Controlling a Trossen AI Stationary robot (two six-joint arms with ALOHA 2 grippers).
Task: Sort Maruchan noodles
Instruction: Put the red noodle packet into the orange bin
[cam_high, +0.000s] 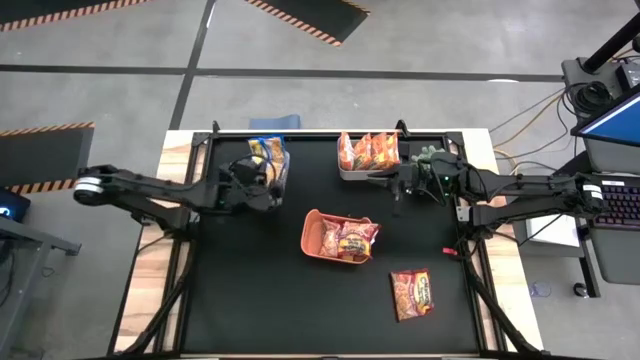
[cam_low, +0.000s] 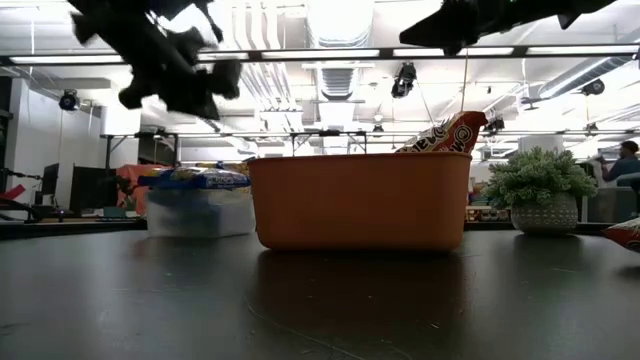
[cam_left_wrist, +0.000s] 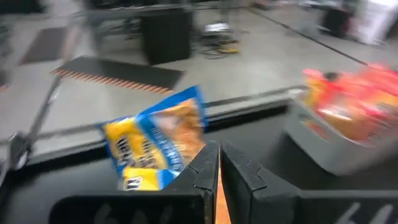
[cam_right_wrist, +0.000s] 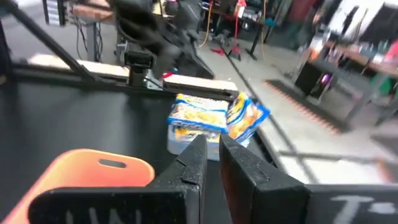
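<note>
Blue-and-yellow noodle packets (cam_high: 268, 153) stand in a clear bin (cam_low: 198, 212) at the far left; one leans out over its rim (cam_right_wrist: 247, 116). Orange packets (cam_high: 367, 150) fill a white bin (cam_left_wrist: 323, 146) at the far middle. Red packets (cam_high: 350, 240) lie in the orange bin (cam_high: 312, 232) at the centre, one poking above its rim (cam_low: 447, 134). Another red packet (cam_high: 411, 293) lies flat on the mat toward the near right. My left gripper (cam_high: 272, 188) hovers shut just near of the clear bin. My right gripper (cam_high: 396, 186) hovers shut beside the white bin, holding nothing.
A small green potted plant (cam_high: 428, 155) stands right of the white bin, close under my right arm. The black mat (cam_high: 250, 300) is bare on its near left. The table's wooden edges (cam_high: 150, 270) flank the mat.
</note>
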